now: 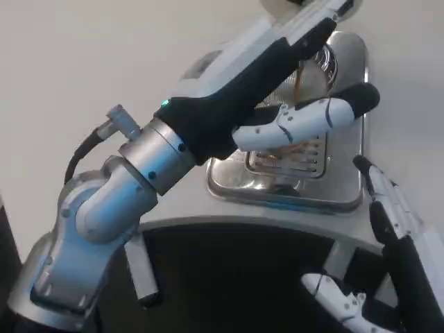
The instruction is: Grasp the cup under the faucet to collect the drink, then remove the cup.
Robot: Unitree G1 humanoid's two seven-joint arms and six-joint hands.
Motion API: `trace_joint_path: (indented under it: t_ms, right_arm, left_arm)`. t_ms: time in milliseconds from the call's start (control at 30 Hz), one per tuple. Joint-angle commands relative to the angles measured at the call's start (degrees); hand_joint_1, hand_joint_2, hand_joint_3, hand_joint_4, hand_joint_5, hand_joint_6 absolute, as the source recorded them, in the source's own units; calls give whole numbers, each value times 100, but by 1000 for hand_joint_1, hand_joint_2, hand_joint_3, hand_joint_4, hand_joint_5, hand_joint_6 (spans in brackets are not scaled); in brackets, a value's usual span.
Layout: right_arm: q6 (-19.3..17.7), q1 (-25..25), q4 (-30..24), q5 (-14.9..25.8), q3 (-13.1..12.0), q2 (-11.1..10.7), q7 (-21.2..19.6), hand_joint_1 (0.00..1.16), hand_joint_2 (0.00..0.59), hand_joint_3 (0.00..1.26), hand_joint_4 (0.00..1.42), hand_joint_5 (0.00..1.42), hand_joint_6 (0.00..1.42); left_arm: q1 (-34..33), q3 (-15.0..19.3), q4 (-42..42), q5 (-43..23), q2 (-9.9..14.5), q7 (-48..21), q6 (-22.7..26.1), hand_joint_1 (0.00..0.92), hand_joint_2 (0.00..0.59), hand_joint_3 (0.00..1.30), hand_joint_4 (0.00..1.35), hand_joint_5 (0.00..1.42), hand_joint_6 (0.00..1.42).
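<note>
Cup (309, 89), clear thin plastic, likely light, slick, crushable: best gripped gently mid-wall, left hand (277, 80) bracketing from 9 o'clock, clamp unclear; right hand (399, 232) spread, empty.

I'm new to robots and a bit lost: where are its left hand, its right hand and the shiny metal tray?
left hand (277, 90), head view, on its black palm.
right hand (395, 215), head view, on its white fingers.
metal tray (347, 191), head view, on its right rim.

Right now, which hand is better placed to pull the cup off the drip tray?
Left. The left hand already reaches over the drip tray at the cup; the right hand waits off the tray's near right corner.
</note>
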Motion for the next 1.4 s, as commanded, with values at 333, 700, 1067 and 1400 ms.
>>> trace_joint_path:
  t_ms: [333,700,1067,1400]
  right_arm:
    - [899,-793,167,948,-135,595,-34,1162,206,0,0,0,164]
    - [1095,-1525,693,1336,-235,523,-245,1162,288,0,0,0,252]
    - [1158,-2422,1341,1186,-349,266,-461,1162,300,0,0,0,257]
    - [1152,-2739,1790,1104,-403,112,-684,1162,271,0,0,0,246]
  left_arm:
    - [73,-179,89,66,-8,-106,-455,0,224,0,0,0,0]
    - [73,-185,89,72,-35,-62,-446,0,228,0,0,0,0]
    - [64,-159,107,104,-41,-17,-444,0,233,0,0,0,0]
    - [124,-236,92,117,-42,-34,-479,0,241,0,0,0,0]
